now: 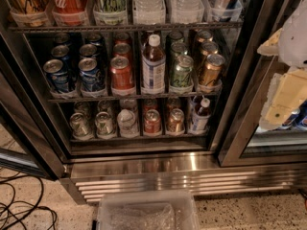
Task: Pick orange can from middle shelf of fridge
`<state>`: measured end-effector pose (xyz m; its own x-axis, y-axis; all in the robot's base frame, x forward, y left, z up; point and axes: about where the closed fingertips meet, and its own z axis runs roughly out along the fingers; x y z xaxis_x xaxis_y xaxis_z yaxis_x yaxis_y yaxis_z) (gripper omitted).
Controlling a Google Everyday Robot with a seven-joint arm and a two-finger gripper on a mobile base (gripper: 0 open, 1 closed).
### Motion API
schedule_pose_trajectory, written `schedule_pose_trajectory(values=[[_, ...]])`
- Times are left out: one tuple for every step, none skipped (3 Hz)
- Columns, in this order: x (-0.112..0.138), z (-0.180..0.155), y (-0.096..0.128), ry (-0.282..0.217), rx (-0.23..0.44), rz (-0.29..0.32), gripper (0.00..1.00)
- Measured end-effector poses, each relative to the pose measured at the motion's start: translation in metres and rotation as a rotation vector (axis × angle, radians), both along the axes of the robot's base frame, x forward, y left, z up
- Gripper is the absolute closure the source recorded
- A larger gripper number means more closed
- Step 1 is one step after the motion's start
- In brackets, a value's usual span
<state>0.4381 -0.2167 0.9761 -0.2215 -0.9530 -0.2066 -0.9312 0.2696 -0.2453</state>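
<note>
From my station I see the tall stainless-steel display fridge [144,166] standing open, its dark wire middle shelf [96,98] stocked from end to end. The copper-orange metallic drink can with the silver lid [211,71] stands upright at the front of the rightmost row on that shelf. It is just beside a green can [181,72] on its left, with more orange cans lined up behind it. My robot's cream-and-white hand [282,99] hangs off to the right, in front of the door frame, well apart from the can and outside the cabinet. It is open, and I see no can in it. I judge the pick as barely begun: reaching in, grasping and lifting out are all left to do
</note>
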Motion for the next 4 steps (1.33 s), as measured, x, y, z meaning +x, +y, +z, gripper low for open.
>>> schedule_pose_trajectory(values=[[0.000,0.000,0.000,0.000,0.000,0.000,0.00],[0.006,-0.015,0.008,-0.015,0.072,0.024,0.00],[0.039,-0.040,0.005,-0.045,0.138,0.032,0.00],[0.080,-0.054,0.001,-0.055,0.193,0.031,0.00]])
